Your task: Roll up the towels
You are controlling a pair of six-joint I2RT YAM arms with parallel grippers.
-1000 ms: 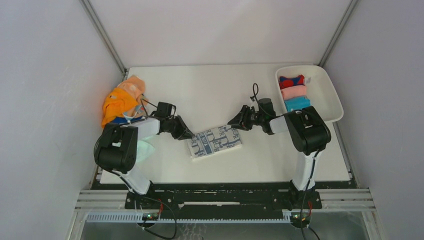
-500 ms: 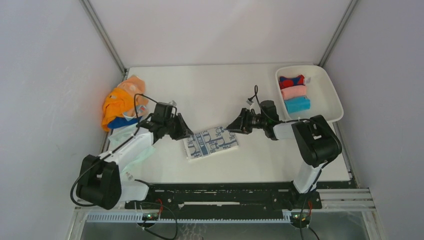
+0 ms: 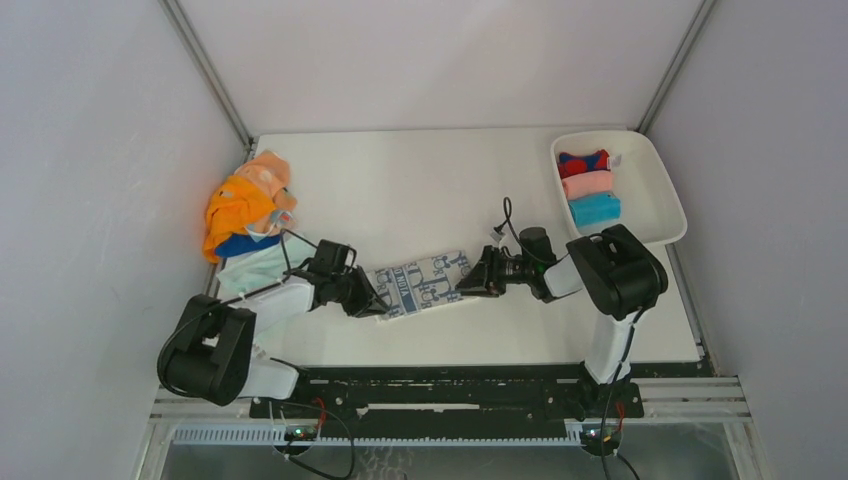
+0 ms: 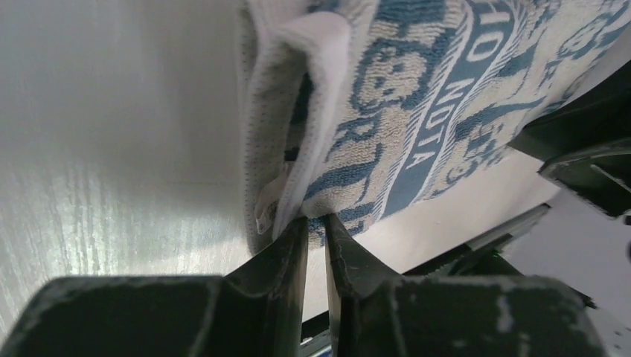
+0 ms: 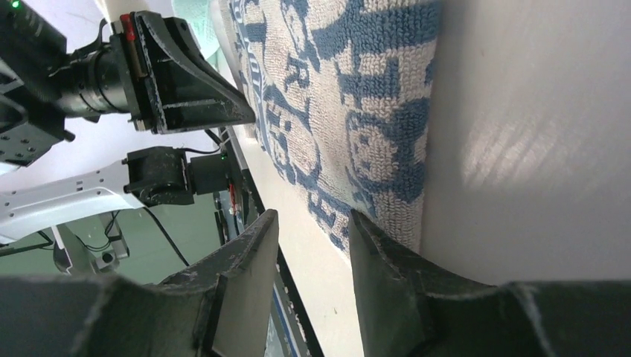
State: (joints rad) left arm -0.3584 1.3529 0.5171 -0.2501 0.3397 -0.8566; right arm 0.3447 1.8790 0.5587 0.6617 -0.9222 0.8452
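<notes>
Left pincer [image 4: 314,218] is squeezed down to a thin slit, and the folded hem of the white terry towel with blue-grey print [image 3: 420,282] sits right in its tips, so it looks nipped. Right pincer [image 5: 312,217] is partway open with nothing in it. The towel's other end lies just at one fingertip. That towel is a folded strip on the white surface [image 3: 420,170], near the front, stretched between both pincers. Off at the left edge there's a loose heap of orange, peach, blue and mint towels [image 3: 245,215]. Far right, the white plastic tray [image 3: 660,195] holds three rolled ones: red-and-blue rolled towel [image 3: 583,162], pink rolled towel [image 3: 587,184], bright blue rolled towel [image 3: 594,209].
</notes>
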